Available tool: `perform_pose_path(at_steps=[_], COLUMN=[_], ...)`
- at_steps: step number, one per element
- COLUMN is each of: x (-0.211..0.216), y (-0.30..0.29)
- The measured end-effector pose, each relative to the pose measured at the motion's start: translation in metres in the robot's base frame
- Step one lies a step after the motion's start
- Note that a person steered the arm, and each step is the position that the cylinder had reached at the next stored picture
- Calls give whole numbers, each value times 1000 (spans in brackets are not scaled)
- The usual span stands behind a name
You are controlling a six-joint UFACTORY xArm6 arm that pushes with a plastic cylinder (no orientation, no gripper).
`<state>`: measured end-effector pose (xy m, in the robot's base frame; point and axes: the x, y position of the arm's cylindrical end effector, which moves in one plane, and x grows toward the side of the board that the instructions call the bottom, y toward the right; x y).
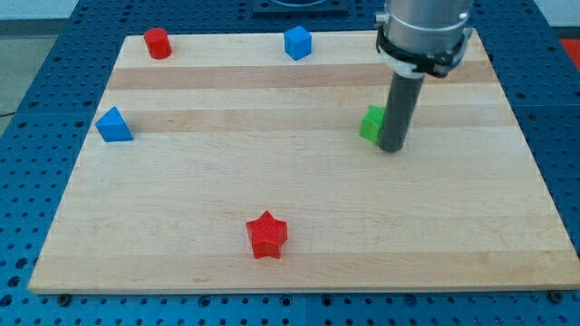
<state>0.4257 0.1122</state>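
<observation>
Board: a pale wooden board (pixel 299 226) with lighter and darker strips lies on a blue perforated bench (pixel 54 54), filling most of the view
Arm: a grey cylindrical body (pixel 424 32) comes down from the view's top right and ends in a straight dark rod (pixel 399 109)
Tool: there is no grasping part, only the rod, so nothing opens or closes and nothing is held
My tip: my tip (pixel 391 148) rests on the board in the right half, a little above the middle height of the view
Green block: a green block (pixel 372 124) sits just to the view's left of the rod, touching it or nearly so; the rod hides its right side, so its shape cannot be made out
Blue cube: a blue cube (pixel 297 43) stands near the board's top edge, to the view's upper left of my tip and well apart from it
Red cylinder: a red cylinder (pixel 158 43) stands near the board's top left corner
Blue triangle: a blue triangle (pixel 114 126) lies by the board's left edge, about level with the green block
Red star: a red star (pixel 266 235) lies near the board's bottom edge, slightly left of centre, well apart from my tip and every other block
</observation>
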Motion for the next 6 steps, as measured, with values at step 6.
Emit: perform_pose_path(at_steps=[6], x=[-105], y=[-23])
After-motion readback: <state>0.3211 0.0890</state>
